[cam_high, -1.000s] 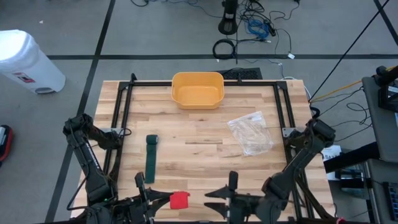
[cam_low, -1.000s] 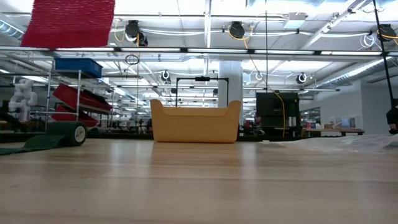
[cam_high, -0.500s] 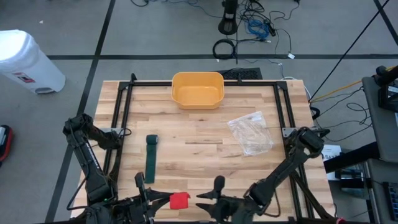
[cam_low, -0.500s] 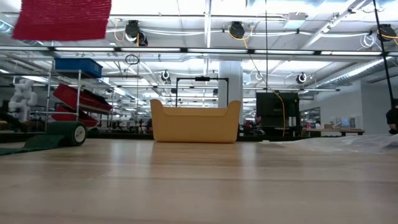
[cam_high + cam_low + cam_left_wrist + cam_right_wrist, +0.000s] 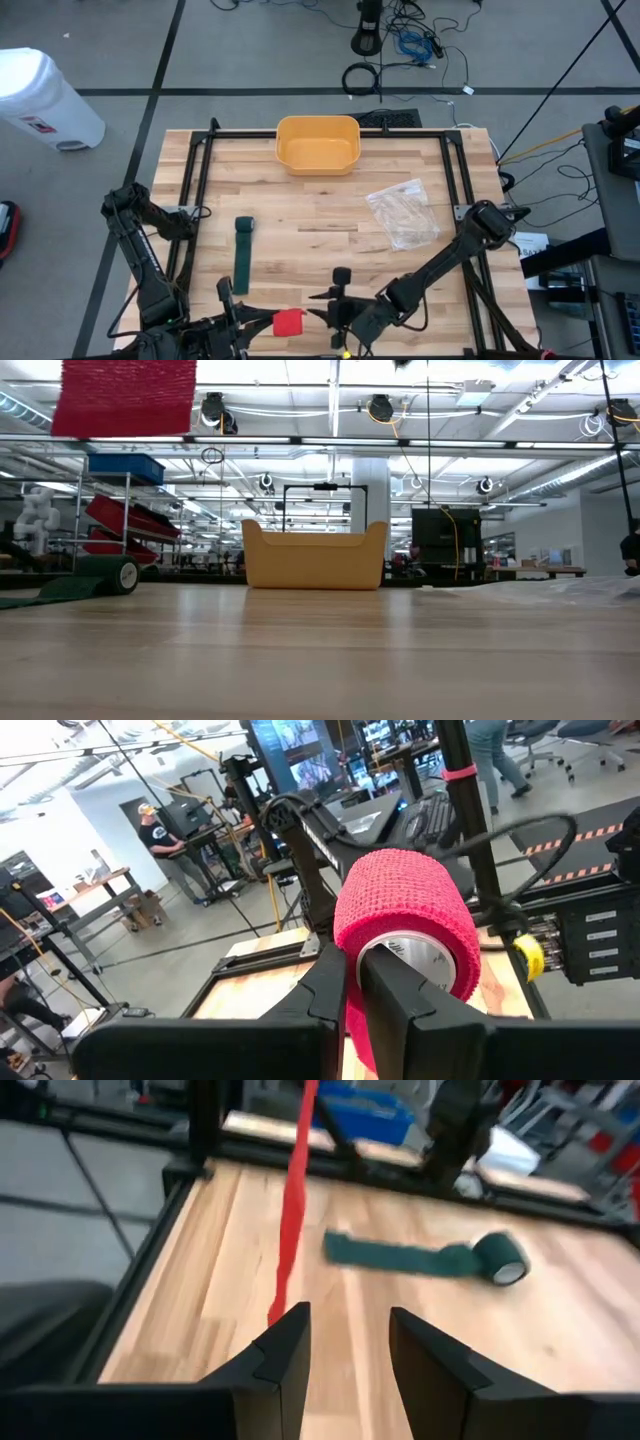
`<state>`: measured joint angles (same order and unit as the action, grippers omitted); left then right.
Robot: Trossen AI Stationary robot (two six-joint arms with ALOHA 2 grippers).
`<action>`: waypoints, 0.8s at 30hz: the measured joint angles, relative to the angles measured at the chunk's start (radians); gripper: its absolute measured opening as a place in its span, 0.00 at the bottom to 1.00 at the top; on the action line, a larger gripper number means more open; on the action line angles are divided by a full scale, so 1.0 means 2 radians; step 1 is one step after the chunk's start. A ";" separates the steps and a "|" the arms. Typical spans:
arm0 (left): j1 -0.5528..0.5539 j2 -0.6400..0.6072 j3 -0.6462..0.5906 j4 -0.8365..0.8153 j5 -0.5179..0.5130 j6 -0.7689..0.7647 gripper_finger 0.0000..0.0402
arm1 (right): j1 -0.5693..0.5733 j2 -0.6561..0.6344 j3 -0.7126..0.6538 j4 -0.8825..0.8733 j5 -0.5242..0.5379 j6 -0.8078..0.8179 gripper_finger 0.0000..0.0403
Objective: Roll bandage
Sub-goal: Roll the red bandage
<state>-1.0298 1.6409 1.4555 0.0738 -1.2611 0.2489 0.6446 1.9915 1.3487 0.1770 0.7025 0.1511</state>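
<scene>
Wooden table (image 5: 310, 215): yellow bin (image 5: 317, 143) at 12 o'clock, clear plastic bag (image 5: 403, 212) at 3, green bandage (image 5: 242, 252) at 8.

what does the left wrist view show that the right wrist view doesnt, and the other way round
Only the left wrist view shows the red bandage roll with its hollow core, gripped by the left gripper, with a person standing in the room behind.

Only the right wrist view shows the green bandage, partly unrolled and lying flat, and the open right gripper near the hanging red strip.

Both show the wooden table.
</scene>
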 joint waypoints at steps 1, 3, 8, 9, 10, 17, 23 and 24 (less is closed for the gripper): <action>0.000 0.000 0.000 0.000 0.000 0.000 0.07 | -0.002 0.000 -0.006 0.005 -0.010 -0.001 0.30; 0.000 0.000 0.000 0.000 0.000 0.000 0.07 | -0.003 0.000 -0.013 0.023 -0.037 -0.015 0.30; 0.000 0.000 0.000 0.000 0.000 0.001 0.07 | 0.007 0.000 -0.016 0.058 -0.061 -0.087 0.30; 0.000 0.000 0.000 0.000 0.000 0.001 0.07 | 0.011 0.000 -0.016 0.063 -0.060 -0.110 0.30; 0.000 0.000 0.000 0.000 0.000 0.001 0.07 | 0.015 0.000 -0.016 0.066 -0.053 -0.136 0.30; 0.000 0.000 0.000 0.000 0.000 0.001 0.07 | 0.053 0.000 -0.016 0.075 0.028 -0.427 0.30; 0.000 0.000 0.000 0.000 0.000 0.001 0.07 | 0.054 0.000 -0.016 0.127 0.029 -0.598 0.30; 0.001 0.000 0.000 0.000 0.000 0.001 0.07 | 0.051 0.000 -0.016 0.131 0.030 -0.617 0.30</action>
<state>-1.0286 1.6409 1.4558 0.0734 -1.2613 0.2512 0.7472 1.9915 1.3170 0.4396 0.7619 -1.0834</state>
